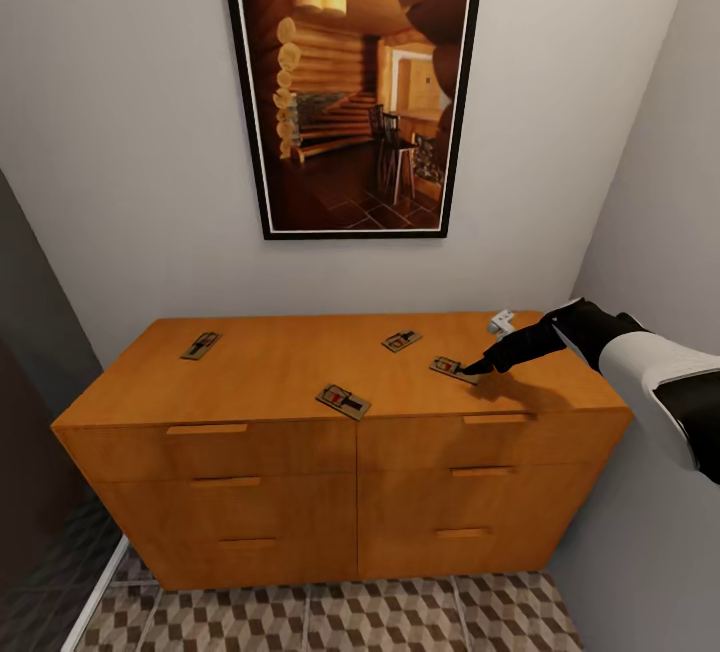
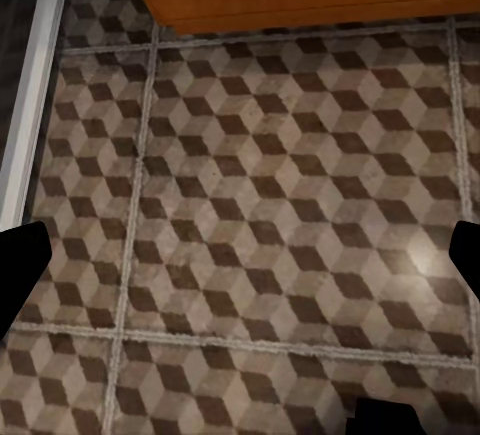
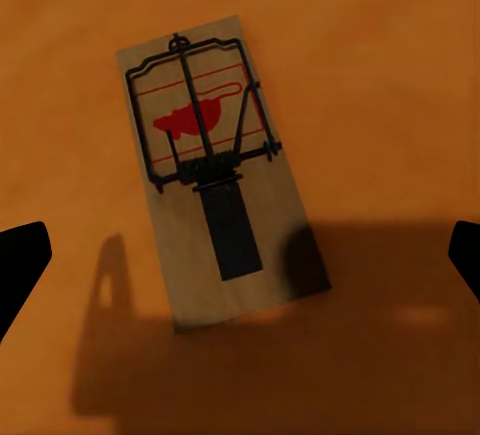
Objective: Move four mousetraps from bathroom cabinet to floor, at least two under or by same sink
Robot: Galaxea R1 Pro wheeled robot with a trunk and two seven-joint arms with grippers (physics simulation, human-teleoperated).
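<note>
Four small flat tan wooden mousetraps with dark wire and a red mark lie on top of the wide, low orange-brown wooden cabinet (image 1: 300, 472) with its rows of drawers and slim bar handles. One mousetrap (image 1: 201, 345) sits near the far left corner of the cabinet's top, a second (image 1: 343, 400) lies close to the front edge about midway along, a third (image 1: 401, 340) rests further back to the right of centre, and the fourth (image 1: 452, 368) lies just in front of the right arm's black jaws (image 1: 478, 367), whose tips hang at or just above its near end. In the right wrist view that same trap (image 3: 210, 170) lies flat on the orange top, its red mouse-shaped mark and wire bar clear, with the two finger tips showing at the opposite edges of the picture, set wide apart and not holding anything. A small white object (image 1: 501, 322) lies on the top behind the right arm. The left wrist view looks down at the bathroom floor (image 2: 260, 215) of brown, beige and white cube-pattern tiles beside the cabinet's base, its jaws likewise spread wide and empty. A large dark-framed picture (image 1: 355, 82) hangs on the wall above.
</note>
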